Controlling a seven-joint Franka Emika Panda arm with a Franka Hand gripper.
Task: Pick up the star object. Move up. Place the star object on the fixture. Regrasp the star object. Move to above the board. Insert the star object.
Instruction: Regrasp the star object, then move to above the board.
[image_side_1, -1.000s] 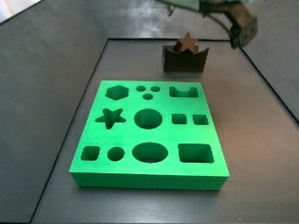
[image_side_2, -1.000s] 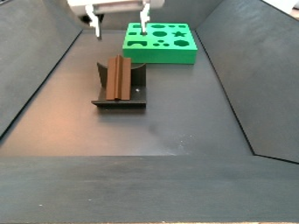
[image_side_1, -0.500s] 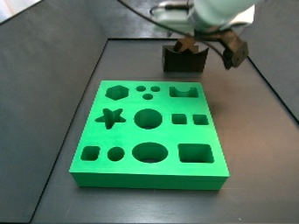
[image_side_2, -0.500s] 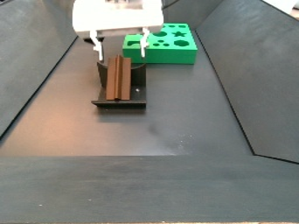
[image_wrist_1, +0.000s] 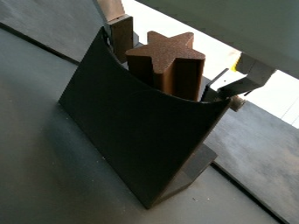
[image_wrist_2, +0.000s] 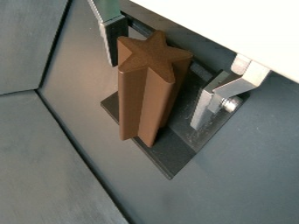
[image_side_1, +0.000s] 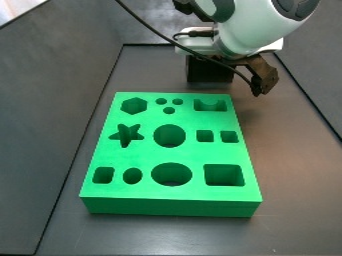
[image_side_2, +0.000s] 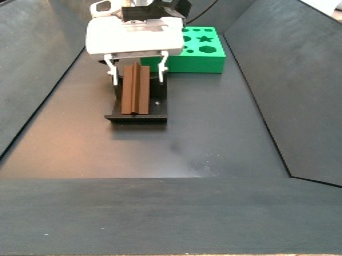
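Brown wood-grained star lying along the notch of the dark matte fixture, five-pointed end face toward the camera in both wrist views, long ridged sides visible in a side view. Gripper lowered over the fixture's far end, jaws spread wide, flat silver fingers flanking the star on either side with clear gaps (nothing gripped). Star mostly hidden behind the arm in a side view. Thick bright green board with star, hexagon, round and square cut-outs resting just beyond the fixture on the dark floor
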